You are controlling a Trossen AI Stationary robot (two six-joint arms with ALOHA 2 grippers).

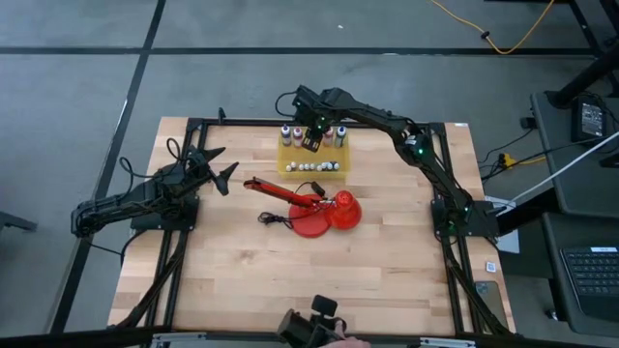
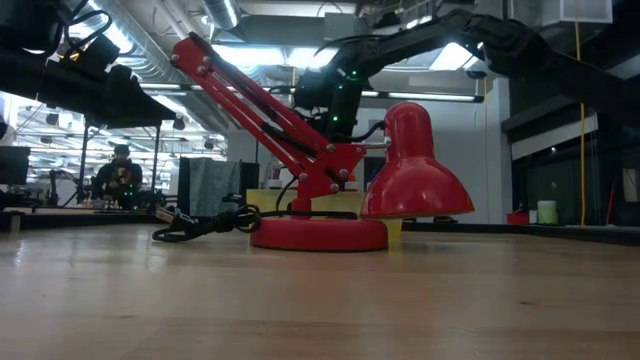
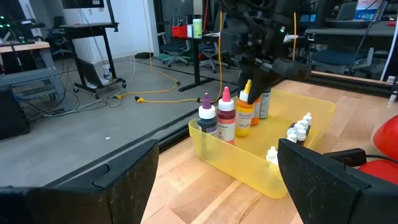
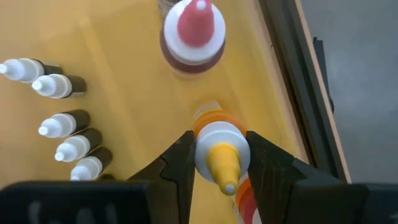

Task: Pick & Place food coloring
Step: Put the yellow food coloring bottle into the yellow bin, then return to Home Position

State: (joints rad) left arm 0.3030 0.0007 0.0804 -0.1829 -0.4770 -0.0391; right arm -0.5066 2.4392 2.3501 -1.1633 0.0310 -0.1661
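Though half hidden by right gripper (image 4: pixel 219 163) fingers clamping it, yellow-tipped bottle (image 4: pixel 219 152); left gripper (image 1: pixel 221 166) wide.

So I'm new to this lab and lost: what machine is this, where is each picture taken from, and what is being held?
Two dark robot arms work at a wooden table. One camera looks straight down, one sits at table height, and one rides on each wrist. A yellow tray holds upright food coloring bottles and small dropper bottles lying flat. A red desk lamp lies beside it. The right gripper is shut on the yellow-capped bottle in the tray. The left gripper waits open, left of the tray.
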